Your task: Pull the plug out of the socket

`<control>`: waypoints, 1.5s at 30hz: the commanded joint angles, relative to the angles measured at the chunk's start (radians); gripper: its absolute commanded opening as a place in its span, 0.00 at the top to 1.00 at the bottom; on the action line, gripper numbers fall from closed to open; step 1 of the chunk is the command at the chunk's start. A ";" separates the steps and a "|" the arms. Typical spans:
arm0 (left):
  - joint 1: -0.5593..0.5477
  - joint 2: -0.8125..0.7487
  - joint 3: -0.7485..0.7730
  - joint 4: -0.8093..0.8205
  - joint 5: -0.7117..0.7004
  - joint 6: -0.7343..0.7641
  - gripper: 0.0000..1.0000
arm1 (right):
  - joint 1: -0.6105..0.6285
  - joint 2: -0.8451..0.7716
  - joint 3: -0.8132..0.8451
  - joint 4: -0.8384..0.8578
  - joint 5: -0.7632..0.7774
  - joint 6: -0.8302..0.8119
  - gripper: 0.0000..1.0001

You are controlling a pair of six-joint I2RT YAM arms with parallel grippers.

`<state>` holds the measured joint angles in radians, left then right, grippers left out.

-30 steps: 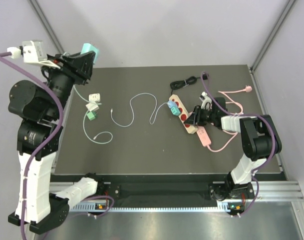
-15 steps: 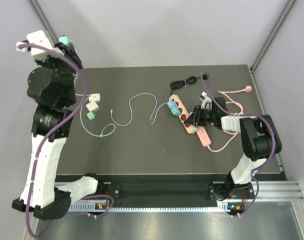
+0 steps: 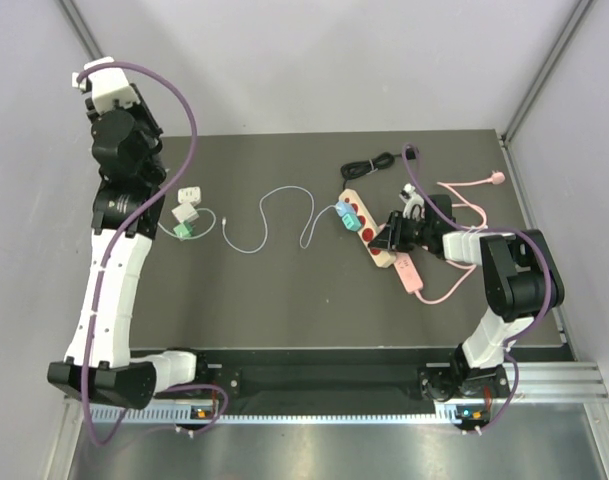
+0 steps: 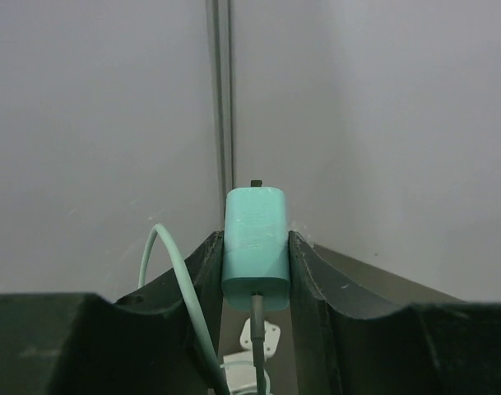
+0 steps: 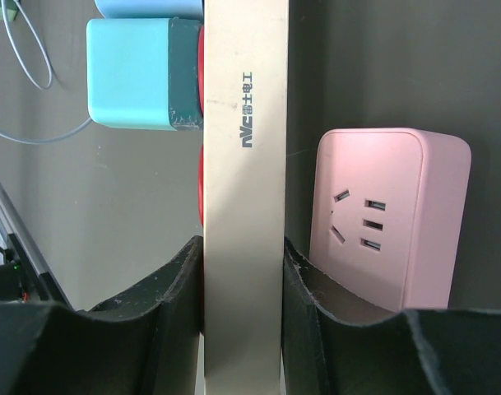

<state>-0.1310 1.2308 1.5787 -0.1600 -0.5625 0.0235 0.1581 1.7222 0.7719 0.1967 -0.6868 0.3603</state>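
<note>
Lower than a second ago at the far-left corner of the table: left arm, with left pincer clamped on the teal plug, held high off the table near the back wall. Right pincer closed tight around the beige power strip toward the right edge, pink socket just beside, blue plug seated in it. Looping white cable across mid-table.

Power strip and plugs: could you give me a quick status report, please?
Left gripper shut on teal plug, held aloft. Right gripper shut on power strip. Light blue plug seated in strip. Pink socket block alongside, not obstructing.
</note>
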 commanded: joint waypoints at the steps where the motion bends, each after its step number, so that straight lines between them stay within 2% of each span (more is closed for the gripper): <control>1: 0.092 0.006 -0.081 0.034 0.070 -0.109 1.00 | -0.011 -0.006 0.026 0.081 -0.060 -0.011 1.00; 7: 0.214 0.016 -0.308 0.042 0.211 -0.264 1.00 | -0.012 -0.003 0.026 0.081 -0.065 -0.009 1.00; 14: 0.304 0.064 -0.537 0.086 0.357 -0.404 1.00 | -0.015 0.000 0.027 0.081 -0.066 -0.009 1.00; 17: 0.341 0.110 -0.578 0.097 0.452 -0.447 1.00 | -0.017 0.004 0.029 0.079 -0.071 -0.009 1.00; 23: 0.415 0.243 -0.632 0.112 0.556 -0.500 1.00 | -0.020 0.005 0.029 0.079 -0.079 -0.007 1.00; 29: 0.505 0.389 -0.631 0.152 0.800 -0.583 0.96 | -0.019 0.014 0.032 0.081 -0.086 -0.007 1.00; 30: 0.513 0.389 -0.623 0.152 0.800 -0.586 0.96 | -0.020 0.014 0.032 0.081 -0.086 -0.007 1.00; 32: 0.541 0.435 -0.594 0.149 0.872 -0.602 0.93 | -0.020 0.016 0.032 0.081 -0.088 -0.006 1.00; 36: 0.562 0.476 -0.571 0.151 0.921 -0.620 0.87 | -0.020 0.019 0.033 0.079 -0.088 -0.007 1.00; 40: 0.570 0.493 -0.560 0.152 0.928 -0.614 0.71 | -0.022 0.027 0.035 0.079 -0.088 -0.009 1.00; 44: 0.576 0.504 -0.559 0.152 0.915 -0.616 0.61 | -0.022 0.028 0.036 0.078 -0.088 -0.011 1.00; 45: 0.576 0.506 -0.557 0.152 0.911 -0.616 0.55 | -0.020 0.028 0.035 0.076 -0.088 -0.012 1.00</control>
<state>0.4370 1.7138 0.9966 -0.0299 0.3393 -0.5858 0.1463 1.7428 0.7742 0.2127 -0.7361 0.3683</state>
